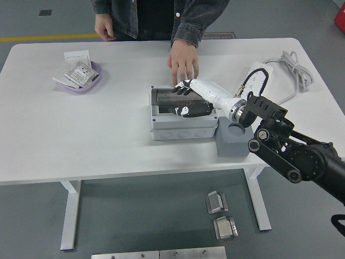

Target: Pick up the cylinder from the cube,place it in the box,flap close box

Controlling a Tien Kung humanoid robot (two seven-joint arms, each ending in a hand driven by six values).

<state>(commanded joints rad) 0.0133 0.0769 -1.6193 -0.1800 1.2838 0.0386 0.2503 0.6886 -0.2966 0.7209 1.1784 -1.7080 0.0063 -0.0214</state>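
The grey box (183, 128) stands at mid-table. Its clear flap (167, 100) lies down almost flat over the opening, and the dark inside still shows in part. My right hand (190, 100) rests on top of the flap with fingers spread, holding nothing. The grey cube (234, 140) sits just right of the box, its round socket partly covered by my wrist. No cylinder is visible. A person's hand (183, 60) rests on the table just behind the box. My left arm is out of sight.
A purple bowl (81, 76) with cards sits at the far left, a small white box (77, 55) behind it. A white cable (288, 67) lies coiled at the far right. Metal parts (218, 202) lie on the floor below.
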